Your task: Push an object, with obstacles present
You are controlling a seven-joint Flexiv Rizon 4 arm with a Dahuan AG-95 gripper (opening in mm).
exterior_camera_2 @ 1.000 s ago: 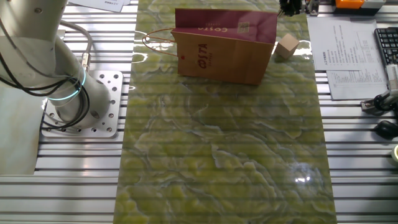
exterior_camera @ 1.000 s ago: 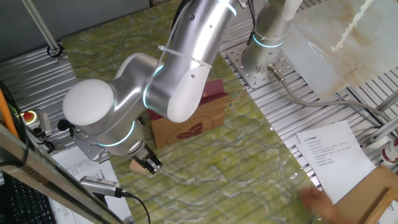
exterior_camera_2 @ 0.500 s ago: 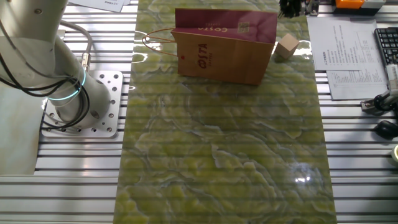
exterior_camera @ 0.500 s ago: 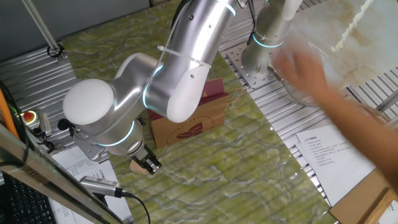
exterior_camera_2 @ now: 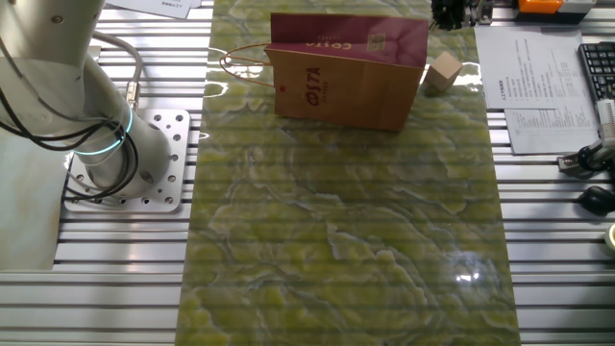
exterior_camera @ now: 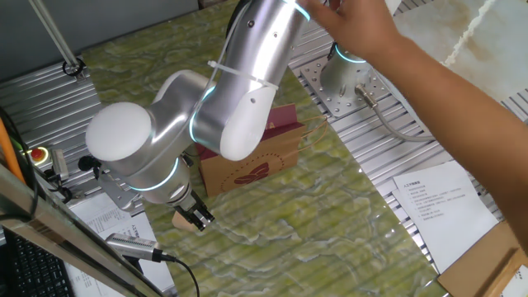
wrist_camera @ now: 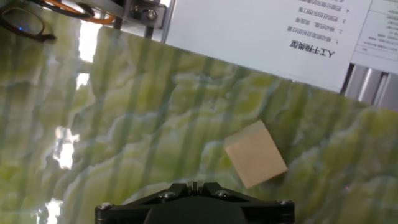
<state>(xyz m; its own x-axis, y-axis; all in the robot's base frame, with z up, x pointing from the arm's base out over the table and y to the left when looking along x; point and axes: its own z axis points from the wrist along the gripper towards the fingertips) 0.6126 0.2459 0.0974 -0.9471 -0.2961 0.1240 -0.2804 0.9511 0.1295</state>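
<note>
End effector (exterior_camera: 198, 218) beside wooden cube (wrist_camera: 255, 154)

Bright, even light overhead — white glare patches shine on the glossy green tabletop (exterior_camera_2: 346, 240). Fixed views stay sharp; the hand view softens slightly — shadows are faint.

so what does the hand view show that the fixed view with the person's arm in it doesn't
Only the hand view shows the wooden cube whole and close, lying on the green mat just ahead of the gripper, with upside-down print on the white sheet past the mat's edge. Whether the jaws are open cannot be told there.

Only the fixed view shows the paper bag, the arm's silver links above it, the person's arm reaching in, and the gripper well above the table near the cube.

Both show the cube, the mat and printed paper.
</note>
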